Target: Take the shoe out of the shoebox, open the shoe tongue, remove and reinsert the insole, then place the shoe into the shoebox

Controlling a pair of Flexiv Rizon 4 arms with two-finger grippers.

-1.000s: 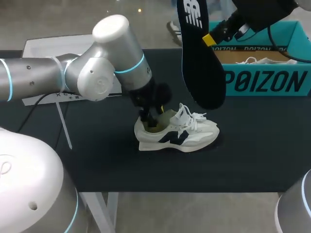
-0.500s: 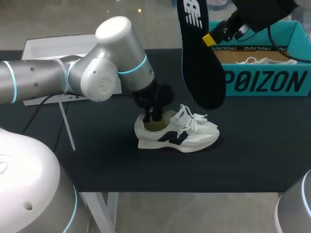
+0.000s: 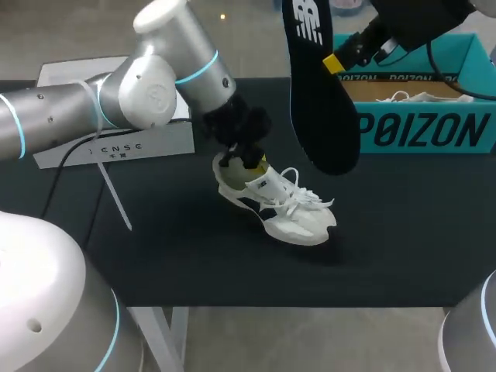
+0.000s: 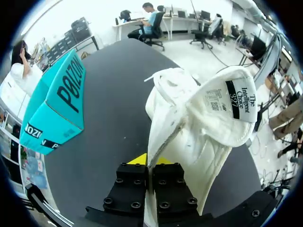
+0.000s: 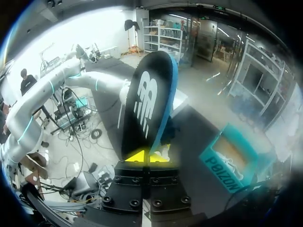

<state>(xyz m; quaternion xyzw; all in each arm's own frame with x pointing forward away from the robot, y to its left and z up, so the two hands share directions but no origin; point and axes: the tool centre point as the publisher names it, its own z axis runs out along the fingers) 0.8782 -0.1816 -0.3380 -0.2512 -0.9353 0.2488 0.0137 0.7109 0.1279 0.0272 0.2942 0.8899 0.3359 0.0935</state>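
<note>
White lace-up fabric sneaker (image 3: 280, 208), judged light and floppy, is pinched at the side of its ankle opening by the left claw (image 4: 150, 160), while the bendy black foam insole (image 3: 318, 101) is clamped at one o'clock by the right claw (image 3: 333, 62).

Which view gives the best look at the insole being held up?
The right wrist view: the insole shows nearly whole, logo side facing, extending ahead of the right gripper, which is shut on it. The head view cuts off its upper end. The left wrist view shows the shoe but no insole.

a white box lies at the black table's (image 3: 403, 256) back left.
</note>
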